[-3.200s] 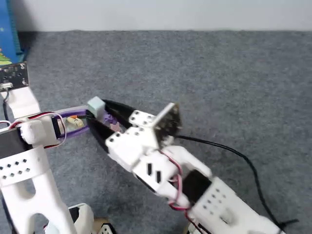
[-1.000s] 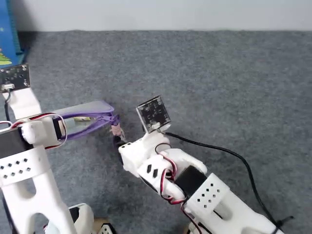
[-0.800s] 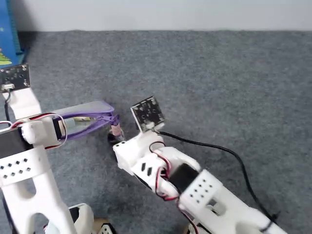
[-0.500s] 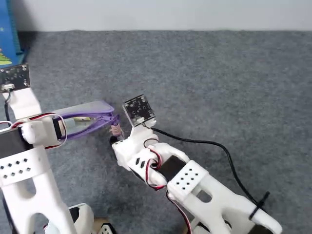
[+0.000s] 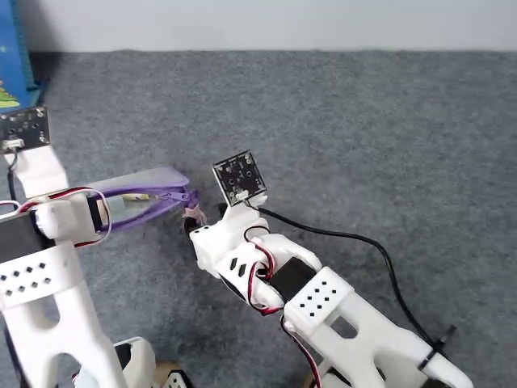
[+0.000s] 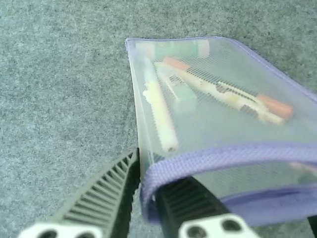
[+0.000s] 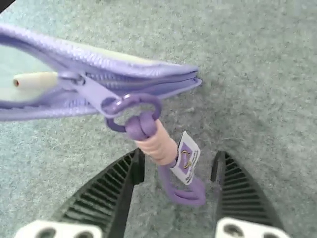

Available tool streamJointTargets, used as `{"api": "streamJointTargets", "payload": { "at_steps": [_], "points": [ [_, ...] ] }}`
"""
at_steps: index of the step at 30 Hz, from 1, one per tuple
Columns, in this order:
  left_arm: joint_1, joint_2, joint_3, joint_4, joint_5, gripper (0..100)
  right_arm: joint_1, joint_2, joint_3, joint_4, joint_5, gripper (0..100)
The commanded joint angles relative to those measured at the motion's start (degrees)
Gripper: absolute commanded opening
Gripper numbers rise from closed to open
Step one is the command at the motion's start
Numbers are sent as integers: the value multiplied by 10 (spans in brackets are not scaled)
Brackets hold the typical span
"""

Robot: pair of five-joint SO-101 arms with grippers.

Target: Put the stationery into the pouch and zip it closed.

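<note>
A clear mesh pouch (image 6: pixel 213 109) with purple trim holds several pens and a green eraser (image 6: pixel 184 92). My left gripper (image 6: pixel 146 174) is shut on its purple end, holding it up off the carpet. In the high view the pouch (image 5: pixel 144 194) runs from the left arm (image 5: pixel 60 218) toward the right arm. The zip slider (image 7: pixel 81 85) carries a pull (image 7: pixel 153 139) with a pink bead, a purple cord and a small tag. My right gripper (image 7: pixel 178 155) is open with the pull hanging between its fingers, untouched. It points down right beside the pouch's zip end (image 5: pixel 192 212).
Grey carpet (image 5: pixel 380 137) covers the whole work area, bare to the right and at the back. A blue box (image 5: pixel 12 56) stands at the far left edge by the white wall. A black cable (image 5: pixel 363 242) trails from the right arm.
The right arm let go of the open pouch, then moved down to the zip pull. The pouch now hangs flatter from the left gripper, which has stayed put.
</note>
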Motion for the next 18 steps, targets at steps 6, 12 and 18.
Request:
{"api": "streamJointTargets", "payload": {
  "at_steps": [6, 12, 18],
  "points": [
    [2, -11, -4, -13, -5, 12, -11, -20, -35, -23, -3, 240],
    [2, -11, -4, -13, -5, 12, -10, 15, -34, -73, -3, 125],
    [2, -11, 1, -13, -5, 12, -10, 29, -32, -72, 22, 112]
  ]
}}
